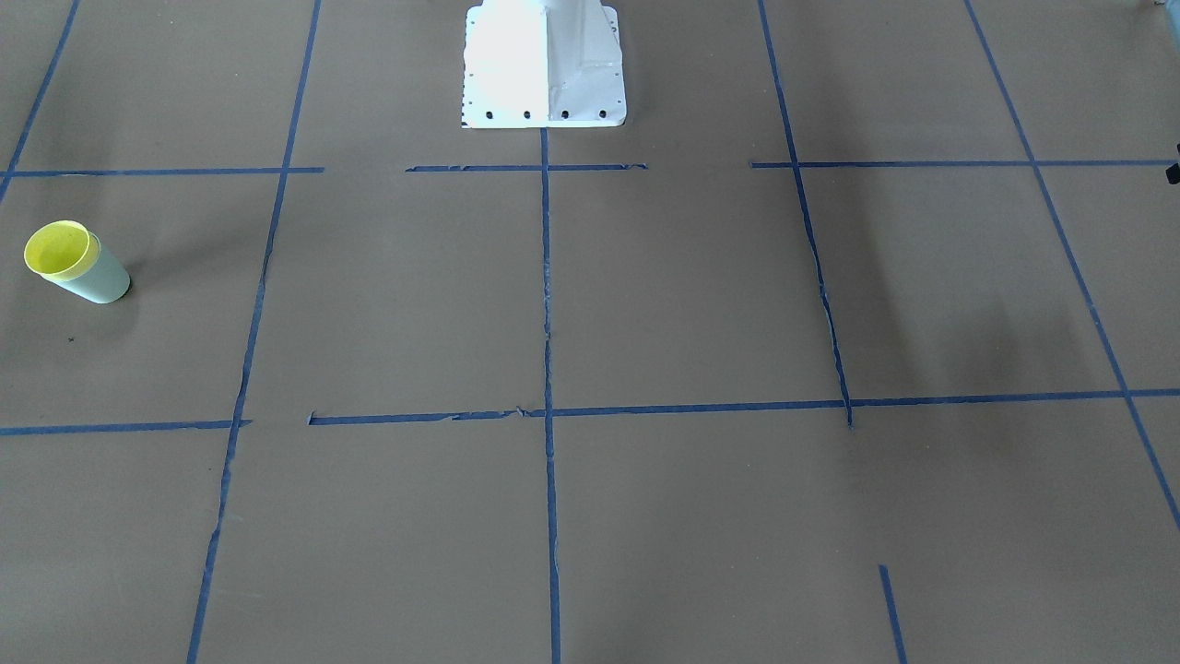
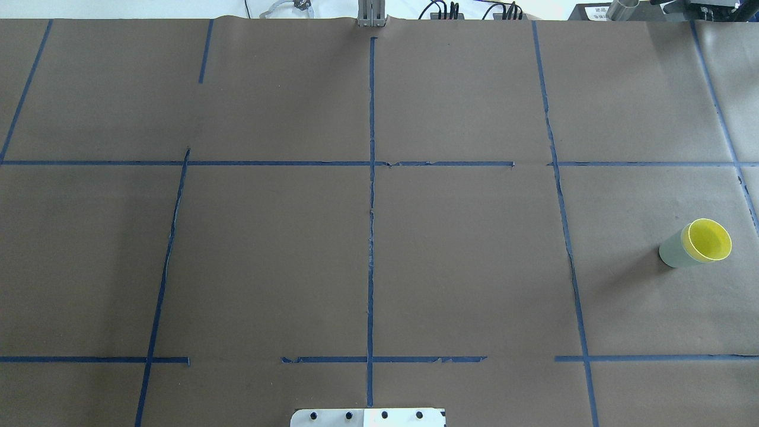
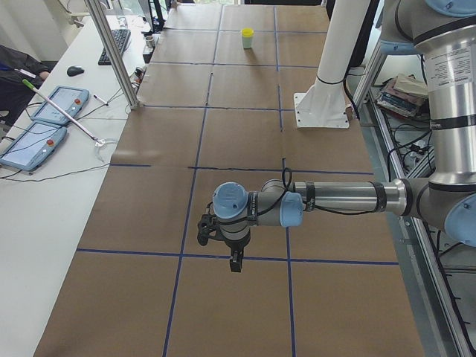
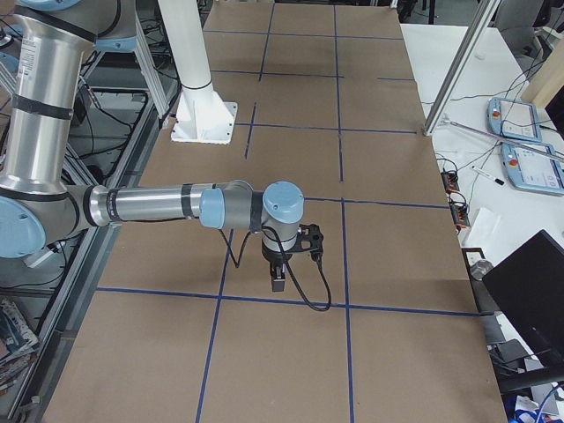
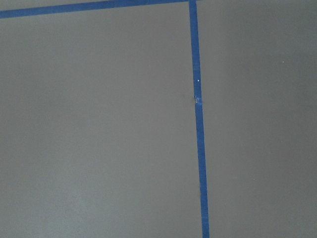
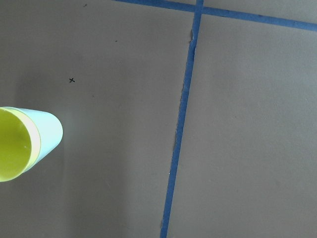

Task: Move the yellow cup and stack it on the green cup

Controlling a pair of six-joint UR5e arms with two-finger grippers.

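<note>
The yellow cup (image 2: 707,240) sits nested inside the green cup (image 2: 673,252), and both stand upright on the brown table at the robot's right. The pair also shows in the front-facing view, yellow cup (image 1: 57,250) in green cup (image 1: 100,277). The right wrist view has them at its left edge, yellow cup (image 6: 12,148) and green cup (image 6: 47,134). My left gripper (image 3: 235,262) hangs over the table, far from the cups. My right gripper (image 4: 277,280) points down over the table. Each shows only in a side view, so I cannot tell whether it is open or shut.
The white robot base (image 1: 544,65) stands at the table's middle edge. Blue tape lines (image 2: 371,207) divide the brown table into squares. A metal post (image 3: 111,52) and operator tablets (image 3: 44,119) are on the white side bench.
</note>
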